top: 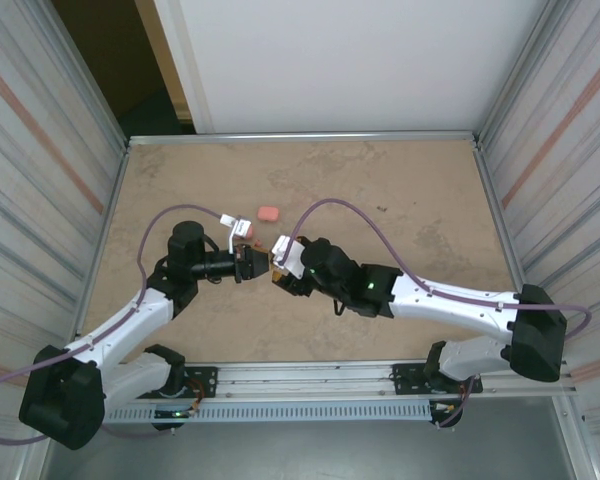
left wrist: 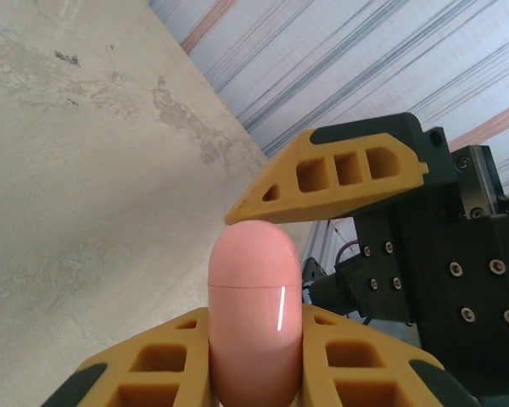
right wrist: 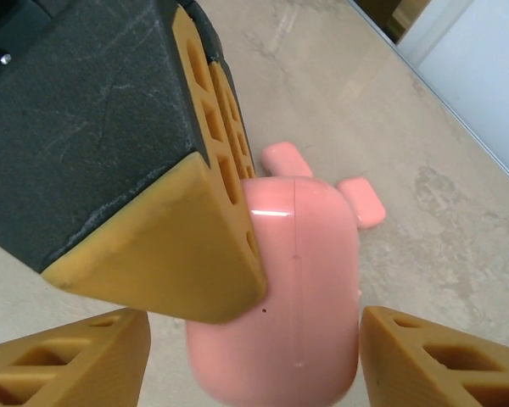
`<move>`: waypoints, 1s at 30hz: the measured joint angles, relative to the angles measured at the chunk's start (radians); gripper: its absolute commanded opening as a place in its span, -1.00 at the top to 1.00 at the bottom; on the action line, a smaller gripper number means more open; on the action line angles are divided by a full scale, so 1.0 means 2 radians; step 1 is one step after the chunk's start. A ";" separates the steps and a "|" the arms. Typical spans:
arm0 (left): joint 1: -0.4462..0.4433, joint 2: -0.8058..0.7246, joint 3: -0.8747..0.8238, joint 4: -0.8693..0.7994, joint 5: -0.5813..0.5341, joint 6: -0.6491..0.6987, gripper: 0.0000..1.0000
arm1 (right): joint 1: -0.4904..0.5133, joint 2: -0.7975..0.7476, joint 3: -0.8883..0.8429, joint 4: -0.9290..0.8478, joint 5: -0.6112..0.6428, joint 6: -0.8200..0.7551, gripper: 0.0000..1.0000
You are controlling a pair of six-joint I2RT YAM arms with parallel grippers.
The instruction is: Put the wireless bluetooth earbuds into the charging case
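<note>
A closed pink charging case (left wrist: 254, 280) with a thin lid seam stands upright between the yellow fingers of my left gripper (left wrist: 254, 326), which is shut on its lower half. My right gripper (right wrist: 254, 348) is open, its two yellow fingertips (right wrist: 441, 356) on either side of the same case (right wrist: 310, 280). The right-hand tip is almost touching the case. In the top view the left gripper (top: 254, 263) and the right gripper (top: 277, 268) meet nose to nose at mid-table. The earbuds are out of view.
Two more pink cases (top: 268, 213) lie on the tan table beyond the grippers (top: 242, 228), also seen in the right wrist view as case (right wrist: 287, 158) and case (right wrist: 360, 202). Striped walls enclose the table on the left and right.
</note>
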 measured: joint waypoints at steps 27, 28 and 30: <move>-0.047 -0.038 -0.063 0.199 -0.042 0.017 1.00 | -0.194 -0.087 -0.101 0.165 -0.414 0.278 -0.91; -0.047 -0.038 -0.063 0.200 -0.043 0.019 1.00 | -0.194 -0.083 -0.101 0.165 -0.416 0.279 -0.89; -0.047 -0.038 -0.063 0.200 -0.043 0.021 1.00 | -0.194 -0.077 -0.101 0.165 -0.416 0.281 -0.84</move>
